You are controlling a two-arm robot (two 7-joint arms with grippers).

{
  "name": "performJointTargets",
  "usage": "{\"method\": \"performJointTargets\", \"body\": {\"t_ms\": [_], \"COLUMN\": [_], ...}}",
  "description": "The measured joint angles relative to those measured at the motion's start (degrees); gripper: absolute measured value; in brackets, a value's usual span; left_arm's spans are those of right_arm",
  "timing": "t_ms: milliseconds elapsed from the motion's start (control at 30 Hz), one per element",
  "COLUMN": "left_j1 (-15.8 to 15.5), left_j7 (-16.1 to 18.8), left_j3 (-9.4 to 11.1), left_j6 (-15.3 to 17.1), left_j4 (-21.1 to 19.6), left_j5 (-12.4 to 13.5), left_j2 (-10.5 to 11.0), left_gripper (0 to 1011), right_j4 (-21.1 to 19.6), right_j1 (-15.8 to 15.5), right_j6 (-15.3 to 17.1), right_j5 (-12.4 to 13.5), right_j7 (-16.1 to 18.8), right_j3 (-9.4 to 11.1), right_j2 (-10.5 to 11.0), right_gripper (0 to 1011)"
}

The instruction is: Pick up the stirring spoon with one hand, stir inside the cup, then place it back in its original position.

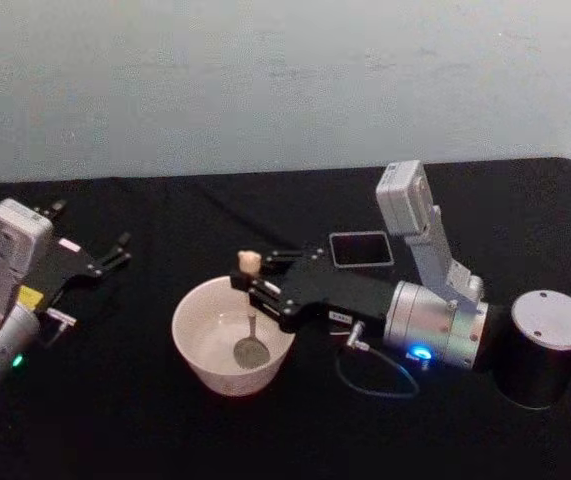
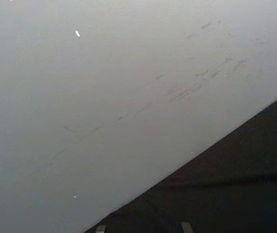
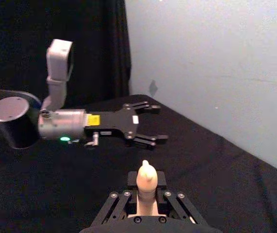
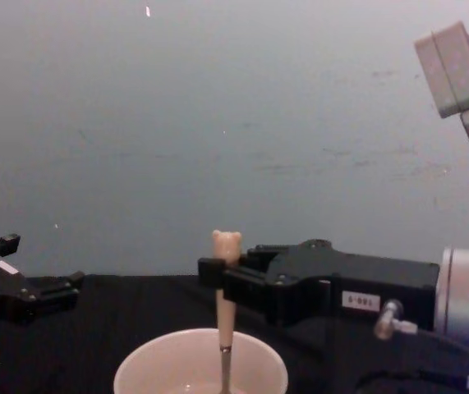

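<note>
My right gripper is shut on the beige handle of the stirring spoon, just below its bear head. The spoon stands upright, and its metal stem and bowl reach down inside the cream-white cup at the table's centre. From the chest view the spoon drops straight into the cup, held by the right gripper. The right wrist view has the spoon handle between the gripper's fingers. My left gripper is parked open at the far left, away from the cup.
A dark grey square holder lies on the black table behind my right arm. A blue-lit cable loop trails beside the right wrist. The left gripper appears open across the table in the right wrist view. A pale wall backs the table.
</note>
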Motion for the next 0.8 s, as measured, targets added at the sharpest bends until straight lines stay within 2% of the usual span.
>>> {"method": "performJointTargets", "body": {"t_ms": [200, 400, 800], "left_j1": [0.00, 0.00, 0.00], "left_j7": [0.00, 0.00, 0.00], "left_j3": [0.00, 0.00, 0.00], "left_j6": [0.00, 0.00, 0.00], "left_j4": [0.00, 0.00, 0.00], "left_j5": [0.00, 0.00, 0.00], "left_j2": [0.00, 0.00, 0.00], "left_gripper": [1001, 1001, 1001], "right_j4": [-0.67, -0.46, 5.21], "right_j1": [-0.02, 0.65, 4.16], "right_j6": [0.12, 0.12, -0.50], "right_j5": [0.43, 0.52, -1.16], "right_j7": [0.22, -0.08, -3.04], "right_j3": [-1.29, -2.59, -3.95], "right_j2": [0.09, -1.00, -5.65], "right_gripper": [221, 218, 218]}}
